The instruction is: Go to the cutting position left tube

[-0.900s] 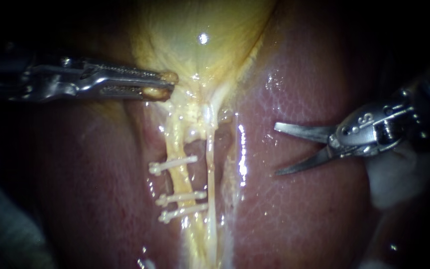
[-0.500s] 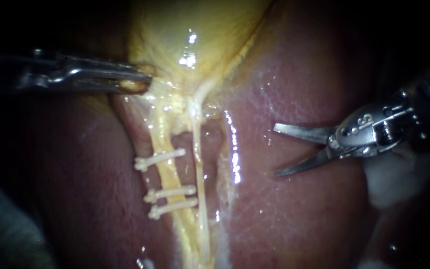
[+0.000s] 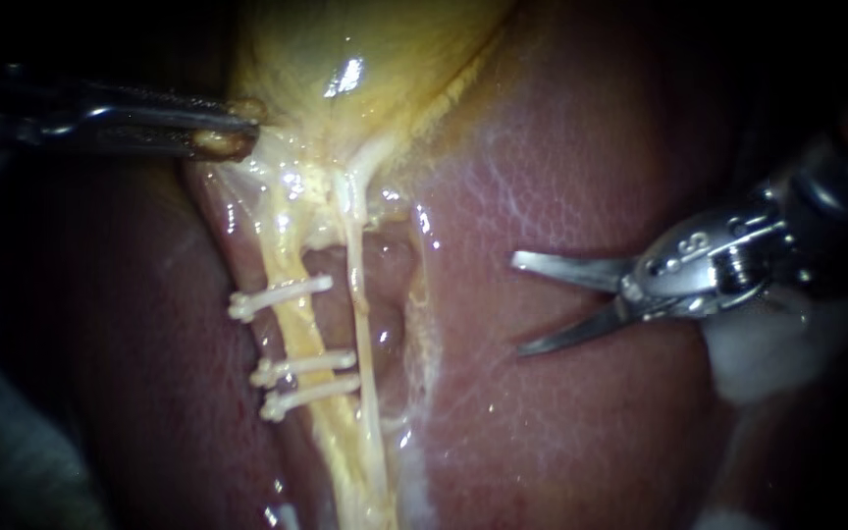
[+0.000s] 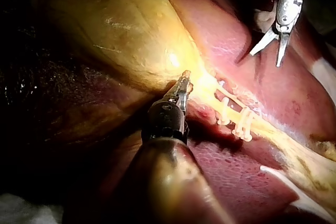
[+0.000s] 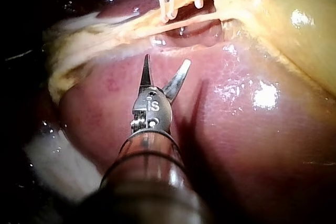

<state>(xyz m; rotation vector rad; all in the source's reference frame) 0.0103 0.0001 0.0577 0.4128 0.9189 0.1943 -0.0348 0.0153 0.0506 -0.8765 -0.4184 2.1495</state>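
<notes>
While left instrument (image 3: 233, 132) jaws pinch gallbladder (image 3: 365, 39) edge, right instrument (image 3: 517, 304) jaws spread over liver (image 3: 561, 422), apart from clipped left tube (image 3: 296, 329)

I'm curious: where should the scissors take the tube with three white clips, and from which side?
Probably the bare stretch of the left tube between the single clip and the clip pair: it lies straight there. The right instrument, blades open, would come from its own side, across the thinner tube.

Bare liver (image 3: 561, 412) up to right tube (image 3: 364, 344); clipped left tube (image 3: 296, 329) just beyond.
</notes>
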